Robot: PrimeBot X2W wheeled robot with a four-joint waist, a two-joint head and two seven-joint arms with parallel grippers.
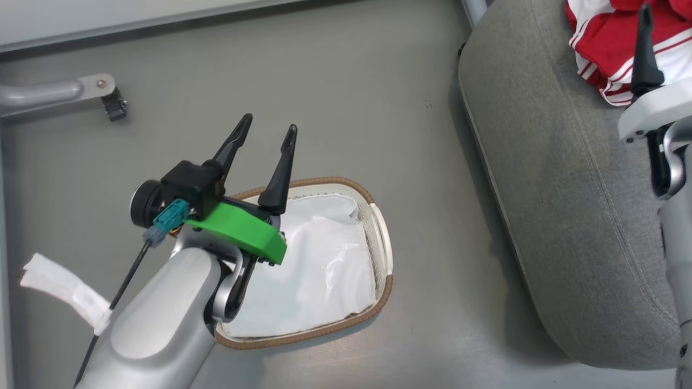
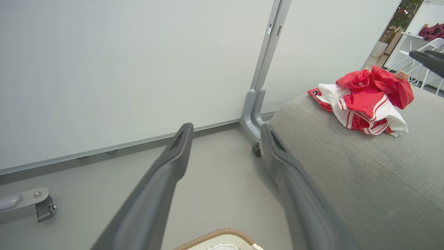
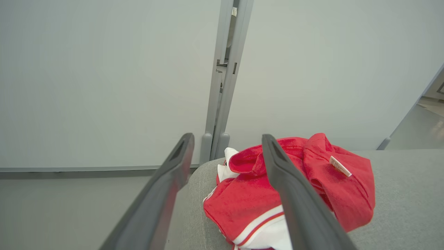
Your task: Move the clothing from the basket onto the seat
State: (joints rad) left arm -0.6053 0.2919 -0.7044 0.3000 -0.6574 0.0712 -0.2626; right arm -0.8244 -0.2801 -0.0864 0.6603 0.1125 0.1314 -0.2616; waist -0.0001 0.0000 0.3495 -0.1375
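Note:
The clothing (image 1: 603,40), a crumpled red heap with white trim and stripes, lies on the grey seat (image 1: 567,189) at the upper right. The wrist views show the clothing (image 3: 242,201) (image 2: 364,104) resting on the seat (image 3: 399,208). My right gripper (image 3: 227,137) hovers open just above the heap, holding nothing. The oval basket (image 1: 381,216) with its brown rim stands on the floor, with just its white liner (image 1: 319,259) inside. My left gripper (image 1: 269,125) is open and empty above the basket's left end, pointing at the floor beyond it.
Pale partition walls with a grey post (image 2: 258,104) stand behind the seat. A grey wheeled foot (image 1: 108,100) juts onto the floor at the far left. A white cloth strip (image 1: 65,292) hangs by my left arm's cable. White chairs (image 2: 425,52) stand far off.

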